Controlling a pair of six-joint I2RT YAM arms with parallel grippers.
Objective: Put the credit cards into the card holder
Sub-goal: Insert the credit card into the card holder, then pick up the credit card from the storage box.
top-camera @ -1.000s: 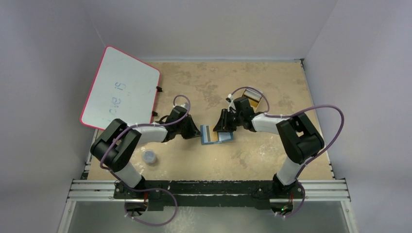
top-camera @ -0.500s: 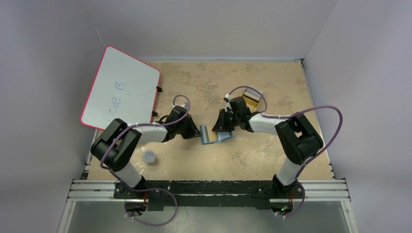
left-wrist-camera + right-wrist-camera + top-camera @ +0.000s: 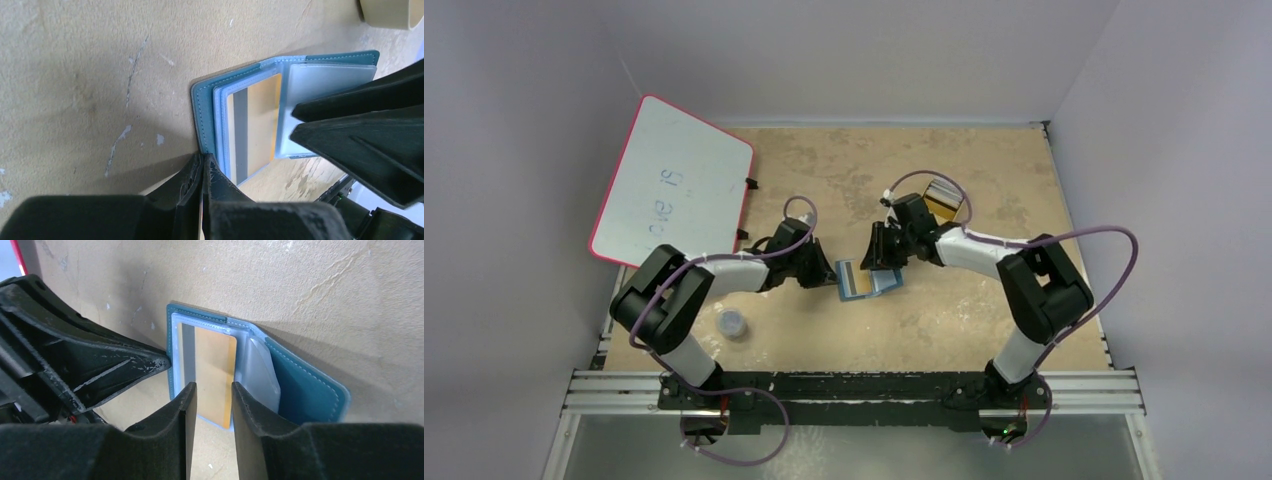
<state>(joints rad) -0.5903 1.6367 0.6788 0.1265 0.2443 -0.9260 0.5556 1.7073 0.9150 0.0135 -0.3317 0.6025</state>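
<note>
The card holder (image 3: 867, 279) lies open on the table, teal outside with clear pockets. An orange-yellow credit card (image 3: 212, 370) with a grey stripe sits in its left pocket; it also shows in the left wrist view (image 3: 255, 125). My left gripper (image 3: 204, 159) is shut, its tips against the holder's teal edge (image 3: 202, 115). My right gripper (image 3: 214, 387) is open, its fingers standing either side of the card's near end, just above it. More cards (image 3: 942, 197) lie behind the right arm.
A pink-rimmed whiteboard (image 3: 672, 182) leans at the back left. A small clear cap (image 3: 732, 323) lies near the left arm's base. A beige tray's rim (image 3: 392, 7) shows beyond the holder. The two grippers face each other closely over the holder.
My right gripper has shifted slightly left and back over the holder, and the holder's right page has tilted a little. The left gripper has stayed put.
</note>
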